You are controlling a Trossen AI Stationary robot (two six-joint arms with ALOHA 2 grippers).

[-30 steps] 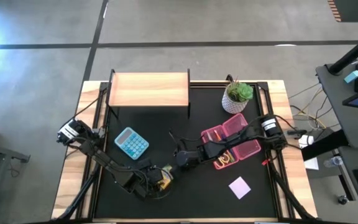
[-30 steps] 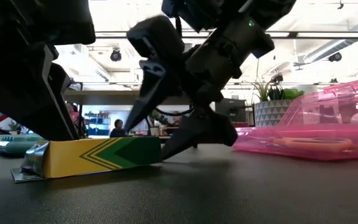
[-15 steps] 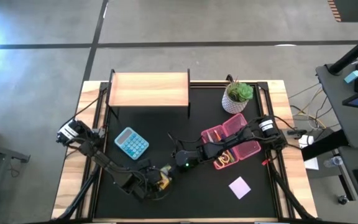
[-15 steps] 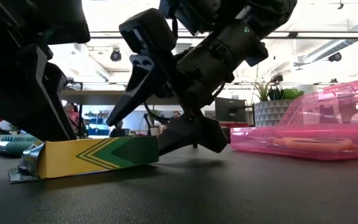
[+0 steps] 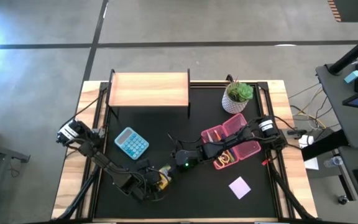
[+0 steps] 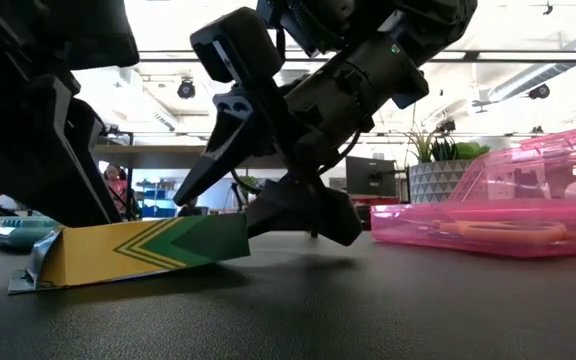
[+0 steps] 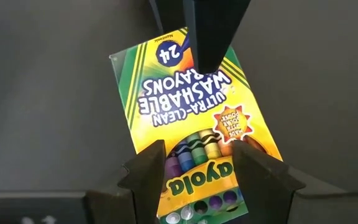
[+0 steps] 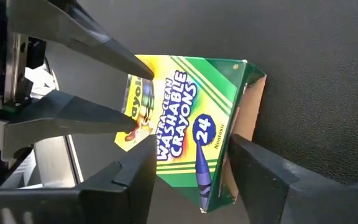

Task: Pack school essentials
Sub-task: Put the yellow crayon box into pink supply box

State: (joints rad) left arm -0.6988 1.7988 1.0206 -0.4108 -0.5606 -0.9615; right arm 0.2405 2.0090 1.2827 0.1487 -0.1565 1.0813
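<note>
left hand [image 7: 197, 174] | open over crayon box [image 7: 191, 118] | right hand [image 8: 188, 177] astride far end

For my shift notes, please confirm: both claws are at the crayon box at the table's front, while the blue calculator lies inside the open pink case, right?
Not quite. The blue calculator lies on the black mat, well apart from the pink case; the high view shows this. The rest holds: the left claw and right claw both flank the crayon box at the table's front.
</note>
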